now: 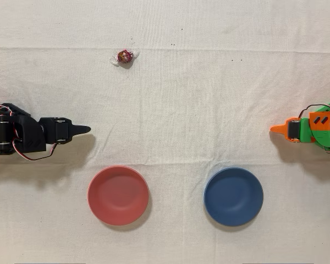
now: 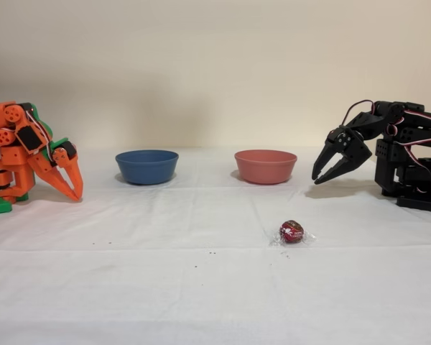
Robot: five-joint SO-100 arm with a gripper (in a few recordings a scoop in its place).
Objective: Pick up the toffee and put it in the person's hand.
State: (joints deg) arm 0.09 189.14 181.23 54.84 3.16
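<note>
Overall, a white cloth (image 1: 209,99) covered the table, its weave soft and crossed by faint fold lines, with a few dark crumbs scattered on it. Behind it in the fixed view rose a plain cream wall (image 2: 215,65), which the overhead view did not show.

At the left edge of the overhead view sat the black arm (image 1: 16,135), blocky, matte plastic with thin looping wires; in the fixed view it stood at the right. Its gripper (image 2: 327,171) hung just above the cloth, folded back near the base. From above it looked like a single dark point, so the jaws could not be read there; from the side the two curved, pointed fingers stood closed together with nothing between them.

An idle orange arm (image 2: 29,151) with green parts stood at the opposite side.

Two smooth, round, shallow bowls sat side by side: a red bowl (image 1: 118,195) nearer the black arm and a blue bowl (image 1: 233,196) nearer the orange one. Both looked bare inside from above; the side view showed only their outer walls and rims.

Smallest was the toffee (image 1: 124,56), a round sweet in glossy dark red wrapping with clear, crinkled twisted ends. It lay alone on the cloth, well apart from the bowls and the gripper, across the table from the bowls, with nothing blocking it. In the fixed view it lay at the front, ahead of the red bowl.
</note>
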